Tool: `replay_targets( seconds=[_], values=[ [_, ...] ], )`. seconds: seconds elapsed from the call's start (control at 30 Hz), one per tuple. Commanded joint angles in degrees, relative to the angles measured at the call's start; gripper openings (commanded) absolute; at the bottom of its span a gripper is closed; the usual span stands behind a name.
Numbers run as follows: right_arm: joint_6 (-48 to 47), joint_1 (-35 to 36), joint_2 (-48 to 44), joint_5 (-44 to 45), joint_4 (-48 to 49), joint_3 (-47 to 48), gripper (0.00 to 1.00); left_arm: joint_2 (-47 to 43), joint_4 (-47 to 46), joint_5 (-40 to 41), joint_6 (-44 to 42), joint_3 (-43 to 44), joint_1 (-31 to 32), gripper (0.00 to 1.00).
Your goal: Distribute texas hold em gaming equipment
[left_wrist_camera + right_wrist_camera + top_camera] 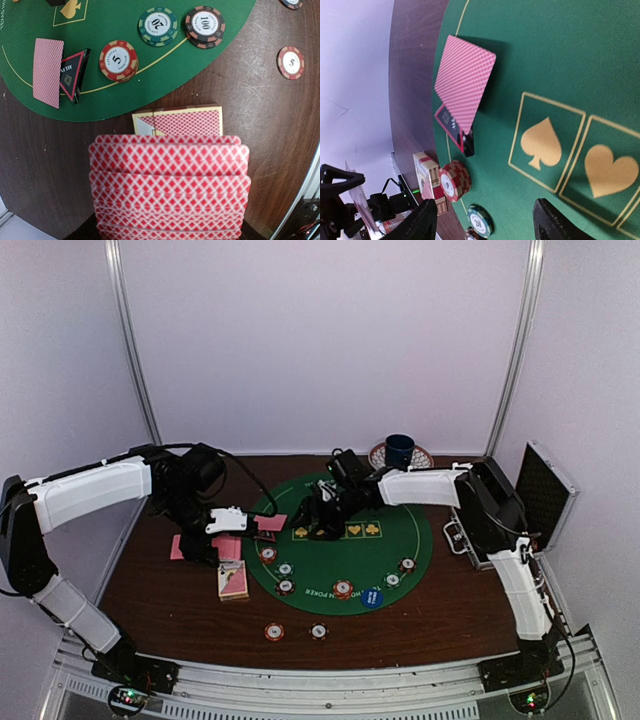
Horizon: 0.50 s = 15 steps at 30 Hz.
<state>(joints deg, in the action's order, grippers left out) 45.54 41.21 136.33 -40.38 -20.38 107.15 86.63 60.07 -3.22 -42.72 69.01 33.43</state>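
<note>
- The step in hand looks like dealing single cards from a held stack out to places on the green mat [400, 525]. One card [465, 89] already lies face down at the mat's left edge, against the triangle marker [451, 127] and free of both grippers.
- To do it well, the right gripper [485, 212] should rise clear of the mat before swinging. That way it will not drag the card or knock the chips [118, 61] on the mat's near-left part.
- At the stack, it should take only the top card, pinched by one edge.
- The right gripper's fingers stand well apart with nothing between them. It hovers low over the mat's left half beside the spade box, with the arm stretched across the mat from the right.
- The left gripper [212, 540] is closed on the stack of cards [170, 185], backs up, just off the mat's left edge and over the card box [177, 122]. The arm is bent at the elbow and reaches in from the left.
</note>
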Motion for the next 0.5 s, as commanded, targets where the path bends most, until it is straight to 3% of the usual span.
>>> replay_targets(
  seconds=[0.0,0.23,0.47],
  values=[
    [7.0,2.19,-8.84,-4.57,15.27,-9.07,0.71,0.4,-0.4,-1.17,0.9,2.43,-0.3,0.0],
    [18.76,7.16,-12.24,-7.87,35.82,-18.86,0.76,1.81,-0.12,-2.12,2.0,4.55,-0.3,0.0],
    [21.13,10.37,-10.6,-7.71,39.21,-16.88,0.78,3.01,0.95,-2.12,2.55,6.28,-0.32,0.0]
  ],
)
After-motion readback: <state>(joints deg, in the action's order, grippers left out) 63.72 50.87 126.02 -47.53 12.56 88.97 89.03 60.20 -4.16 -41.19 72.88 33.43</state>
